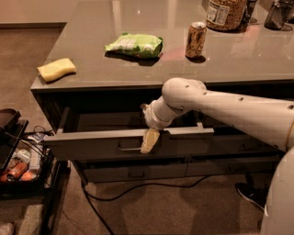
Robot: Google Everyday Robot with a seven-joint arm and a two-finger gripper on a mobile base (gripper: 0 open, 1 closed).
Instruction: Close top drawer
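1. Nearest the camera, a black cable (138, 186) is seen trailing over the floor below the cabinet. A cluttered rack (18, 160) stands at the left. Neither is judged to lie in the drawer's path.

2. Just above the floor, a slim lower drawer front (133, 173) is seen shut against the cabinet. It is not the object of the task.

3. The top drawer (92, 146) is found pulled well out from under the counter. Its flat front panel stands forward of the cabinet face and its lighter side walls are exposed. The closing is therefore judged not yet done, with nearly the whole inward travel left.

4. The gripper (150, 140) is placed at the middle of that front panel. It appears to hang over the top edge and down the outer face, just beside the small silver handle (126, 148). Whether it is open or closed cannot be told.

5. The white arm (239, 112) is stretched in from the right, with its wrist above the open drawer. The gripper is judged to have let go after a pull outward. What is left is for the panel to be driven back until it sits flush.

6. Farthest off, the counter (138, 73) is seen bearing a yellow sponge (56, 69), a green bag (134, 45), a can (196, 39) and a jar (225, 13). None of these is concerned in the task.
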